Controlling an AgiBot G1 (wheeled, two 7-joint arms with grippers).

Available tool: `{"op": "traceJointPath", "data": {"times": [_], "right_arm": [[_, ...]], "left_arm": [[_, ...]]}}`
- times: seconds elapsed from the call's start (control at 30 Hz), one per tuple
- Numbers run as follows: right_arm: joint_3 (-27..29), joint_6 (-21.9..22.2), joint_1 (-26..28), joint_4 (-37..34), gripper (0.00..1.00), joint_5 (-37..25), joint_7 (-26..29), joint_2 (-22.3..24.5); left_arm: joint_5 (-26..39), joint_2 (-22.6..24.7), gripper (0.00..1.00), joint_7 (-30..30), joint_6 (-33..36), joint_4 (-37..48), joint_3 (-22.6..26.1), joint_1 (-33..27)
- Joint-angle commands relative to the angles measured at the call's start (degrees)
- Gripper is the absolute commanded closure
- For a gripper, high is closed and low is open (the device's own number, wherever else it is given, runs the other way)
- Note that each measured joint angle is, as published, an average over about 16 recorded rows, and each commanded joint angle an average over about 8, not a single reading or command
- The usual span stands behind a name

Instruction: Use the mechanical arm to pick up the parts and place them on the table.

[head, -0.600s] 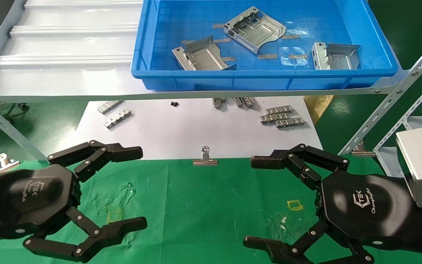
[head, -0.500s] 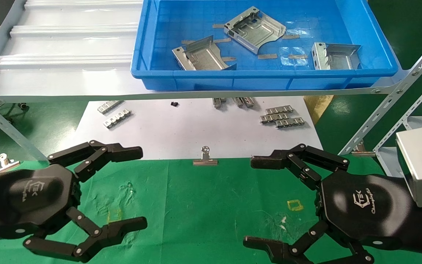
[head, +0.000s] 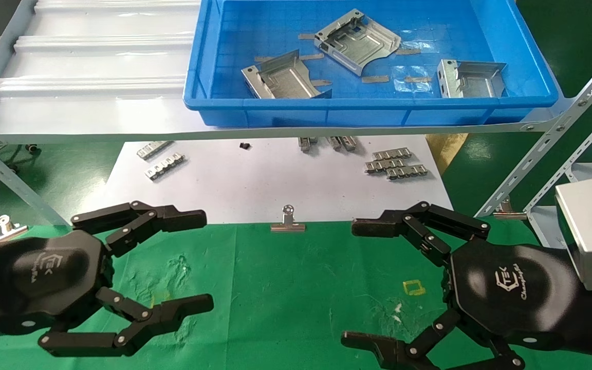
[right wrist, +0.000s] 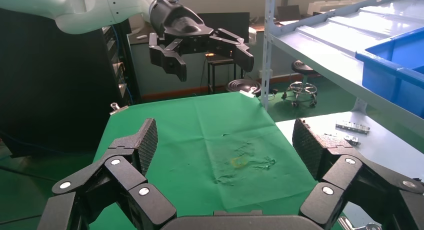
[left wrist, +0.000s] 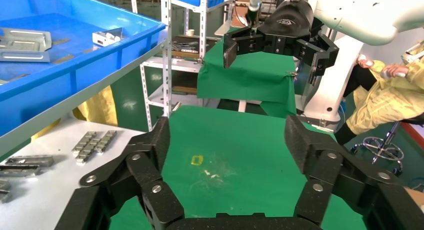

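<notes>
Three silvery sheet-metal parts [head: 357, 41] [head: 283, 79] [head: 470, 78] lie in the blue bin [head: 368, 105] on the raised shelf. Two of them show in the left wrist view [left wrist: 25, 40] [left wrist: 107, 37]. My left gripper [head: 203, 262] hovers open and empty over the green table [head: 285, 288] at the near left. My right gripper [head: 353, 282] hovers open and empty at the near right, facing it. In the left wrist view my left gripper [left wrist: 227, 140] frames bare green cloth, with the right gripper [left wrist: 280, 40] beyond. In the right wrist view my right gripper [right wrist: 225, 140] frames cloth too, with the left gripper [right wrist: 200, 45] beyond.
A white sheet [head: 275, 180] under the shelf carries small ridged metal strips [head: 393, 163] [head: 165, 167]. A silver binder clip [head: 288, 222] sits at its front edge. Slanted metal shelf struts [head: 548, 149] stand at the right, and another [head: 13, 185] at the left.
My left gripper's fingers have drawn slightly inward. The right gripper and the parts have not moved.
</notes>
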Motion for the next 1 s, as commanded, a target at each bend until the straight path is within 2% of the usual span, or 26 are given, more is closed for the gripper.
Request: {"op": "traceJointPath", "data": {"times": [0.03, 0.67, 0.8, 1.0], "right_arm": [[0.0, 0.0, 0.0, 0.0, 0.00, 0.0, 0.0, 0.0], [0.1, 0.7, 1.0, -0.3, 0.00, -0.6, -0.1, -0.1], [-0.4, 3.3, 6.5, -2.9, 0.00, -3.5, 0.4, -2.0], [-3.9, 11.2, 21.2, -12.9, 0.00, -13.6, 1.9, -9.4]], "left_arm": [[0.0, 0.0, 1.00, 0.0, 0.0, 0.0, 0.0, 0.0], [0.0, 0.0, 1.00, 0.0, 0.0, 0.0, 0.0, 0.0], [0.0, 0.0, 1.00, 0.0, 0.0, 0.0, 0.0, 0.0], [0.0, 0.0, 1.00, 0.0, 0.0, 0.0, 0.0, 0.0]]}}
